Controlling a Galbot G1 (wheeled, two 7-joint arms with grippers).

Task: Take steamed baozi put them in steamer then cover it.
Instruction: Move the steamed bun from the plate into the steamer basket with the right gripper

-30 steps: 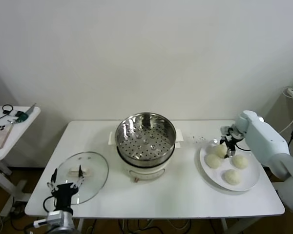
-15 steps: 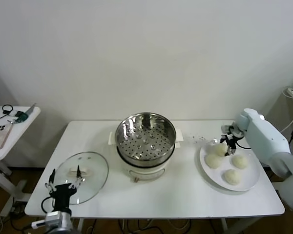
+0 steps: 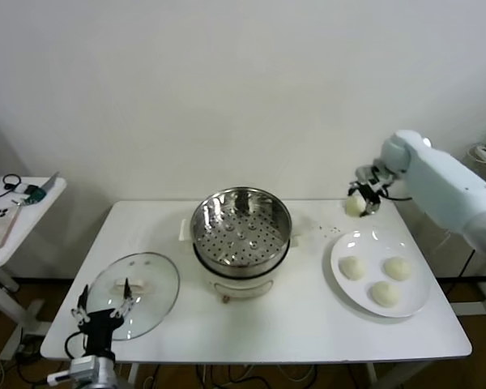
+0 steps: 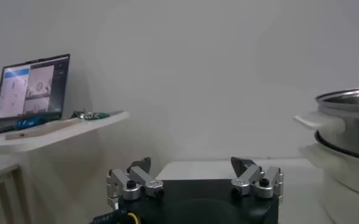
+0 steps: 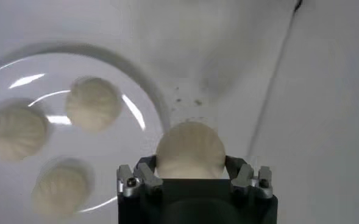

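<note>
While the left arm waits at the table's near-left corner, the right arm works alone.

Right gripper (image 3: 361, 199): raised above the table's far right, beyond the plate's far edge; fingers clamped on one steamed baozi (image 5: 190, 150). Wrist view shows the bun wedged between both fingers, its lower part hidden behind the gripper body.

Other baozi: three left on the white plate (image 3: 415, 298), right of the steamer, apart from each other. In the wrist view they look pale & soft-edged; one (image 5: 94, 103) is nearest the held bun.

Steamer (image 3: 242, 229): shiny steel basket w/ perforated bottom, on a white cooker base, centre of the white table (image 3: 300, 324). No bun inside, uncovered. Left wrist view catches only its edge; rest cut off.

Cover (image 3: 137, 292): clear glass lid w/ white handle, lying flat on the table left of the steamer, near the front edge.

Left gripper (image 3: 102, 305): in the air by the lid, fingers spread apart, holding nothing. Arm mostly cut off by the frame's bottom.

Side table (image 3: 26, 212): far left, partly out of frame; laptop (image 4: 30, 91) on it seen in left wrist view, small items there too small to identify.

Specks (image 5: 188, 97): dark crumbs on the table beside the plate; cannot tell what.
</note>
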